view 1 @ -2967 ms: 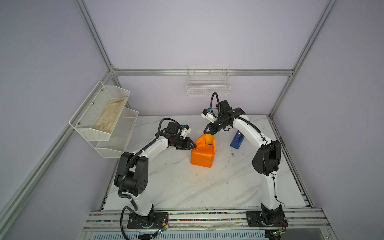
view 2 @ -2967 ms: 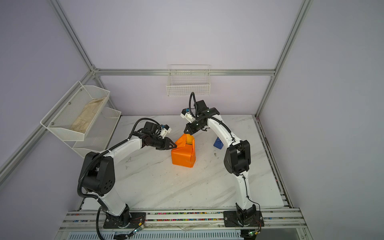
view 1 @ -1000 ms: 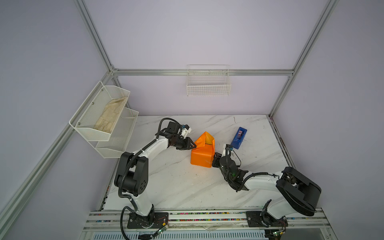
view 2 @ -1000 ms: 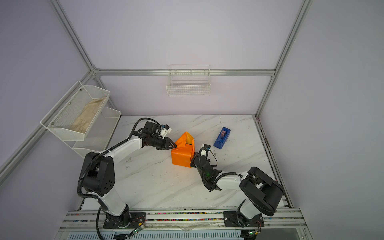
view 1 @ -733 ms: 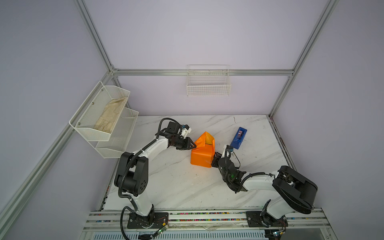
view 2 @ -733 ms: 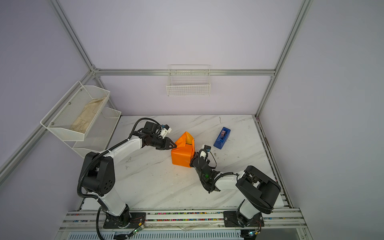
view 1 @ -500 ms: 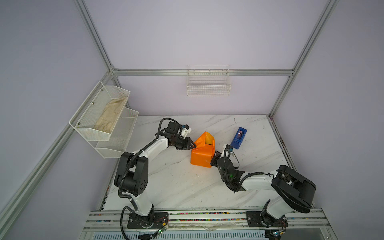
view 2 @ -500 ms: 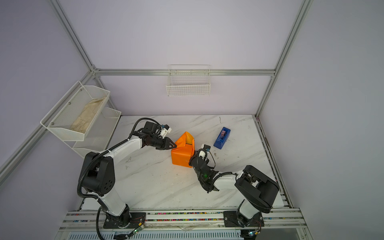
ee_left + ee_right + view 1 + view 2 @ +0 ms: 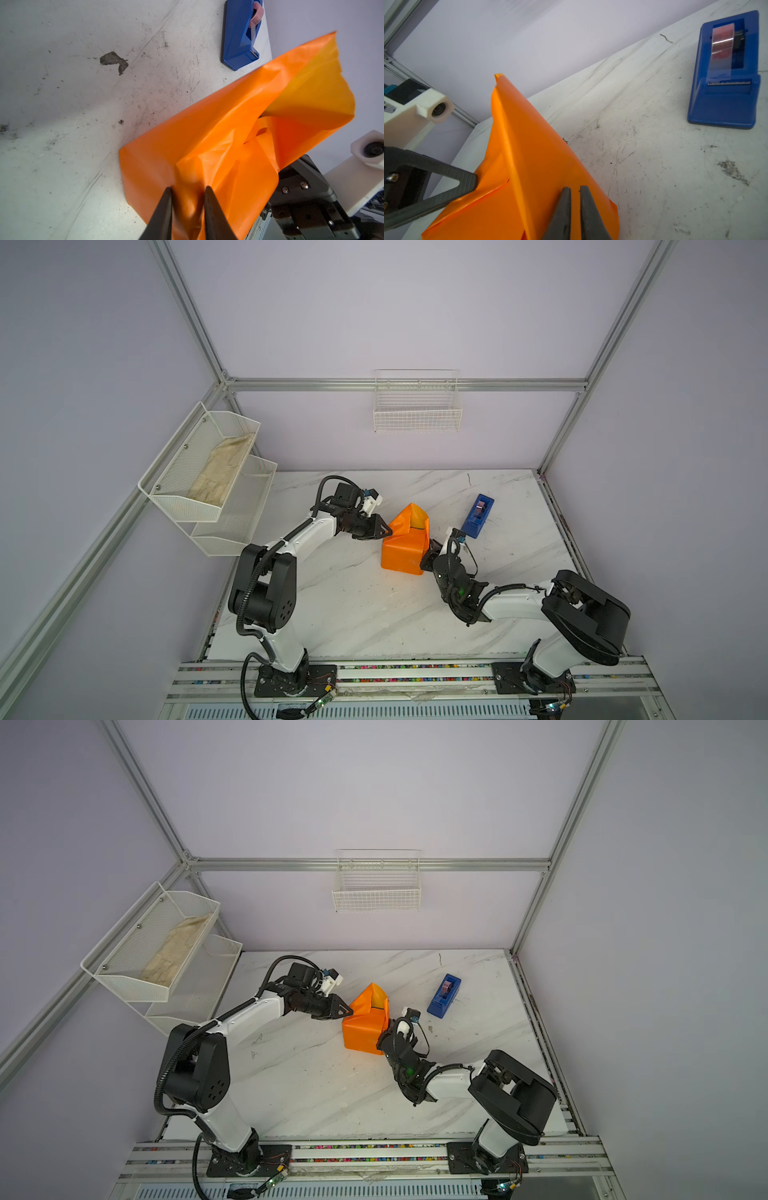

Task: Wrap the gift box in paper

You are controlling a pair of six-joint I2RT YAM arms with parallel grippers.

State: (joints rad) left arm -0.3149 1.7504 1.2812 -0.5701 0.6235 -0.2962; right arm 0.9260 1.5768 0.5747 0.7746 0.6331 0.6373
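The paper [image 9: 405, 545] [image 9: 365, 1027] stands mid-table as a folded orange parcel with an upright pointed flap. The gift box is hidden inside it. My left gripper [image 9: 388, 533] [image 9: 350, 1013] is at the parcel's left side. In the left wrist view it [image 9: 188, 190] is shut on a pleat of the paper [image 9: 218, 135]. My right gripper [image 9: 429, 552] [image 9: 383, 1035] lies low at the parcel's right side. In the right wrist view it [image 9: 575, 188] is shut to a thin slit, its tips against the paper [image 9: 539, 166] with nothing held.
A blue tape dispenser [image 9: 478, 516] [image 9: 444, 996] [image 9: 239, 35] [image 9: 724, 83] sits right of the parcel, toward the back. White wire shelves [image 9: 208, 472] hang on the left wall. A wire basket [image 9: 417, 406] hangs on the back wall. Both arms' elbows are raised high above the marble table [image 9: 353, 605].
The right arm swung from behind the parcel down to its front right. It has crept up against the parcel's right side, jaws now slightly open. The left gripper has not moved.
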